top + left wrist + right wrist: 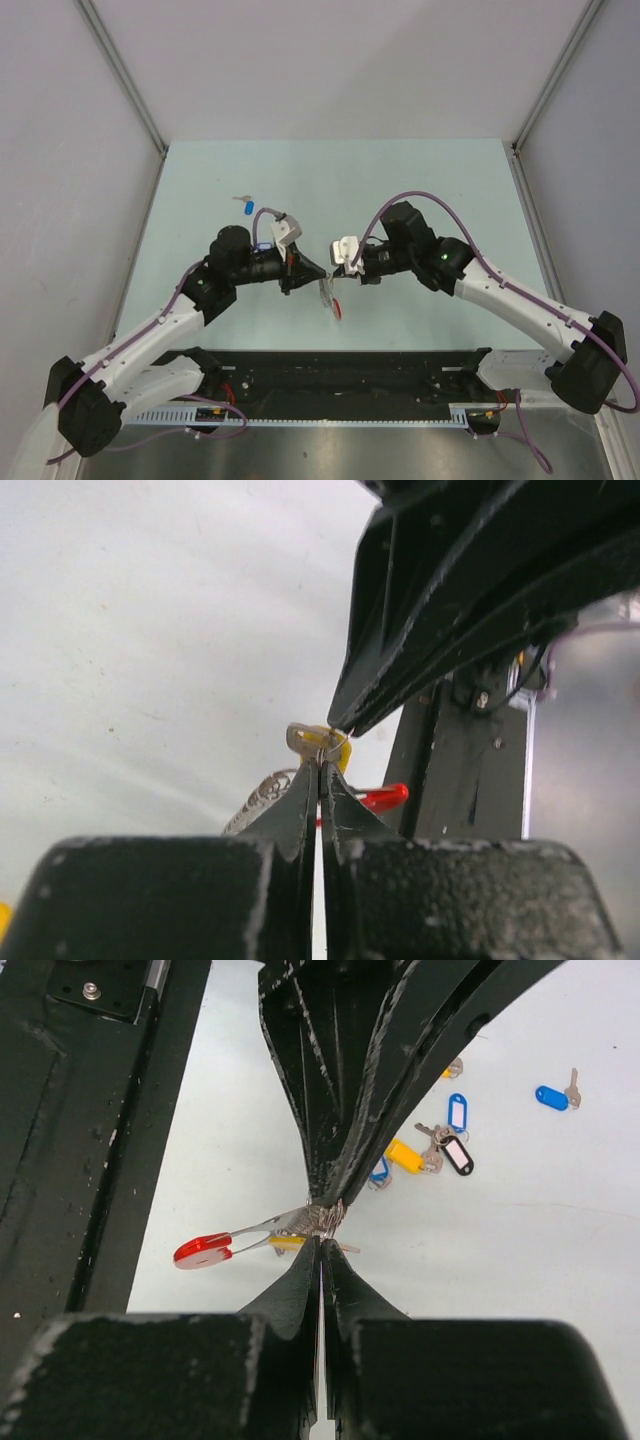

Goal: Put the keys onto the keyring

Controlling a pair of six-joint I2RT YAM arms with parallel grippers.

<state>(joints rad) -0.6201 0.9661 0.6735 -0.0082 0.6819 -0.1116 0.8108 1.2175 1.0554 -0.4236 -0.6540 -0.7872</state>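
The keyring hangs between my two grippers above the table: a red plastic arc (203,1250) on metal arms that run into a grey chain-like coil (322,1220). It also shows in the top view (337,306) and the left wrist view (384,798). My left gripper (320,764) (318,273) is shut on the coil. My right gripper (322,1243) (334,263) is shut on the keyring, right against the coil. The two sets of fingertips touch, so I cannot tell whether a key is threaded on.
More keys lie on the pale table (420,190): a blue-tagged one alone (551,1097) (247,208), and a cluster with blue (458,1112), black (458,1155) and yellow (405,1155) tags. The black base rail (340,375) runs along the near edge.
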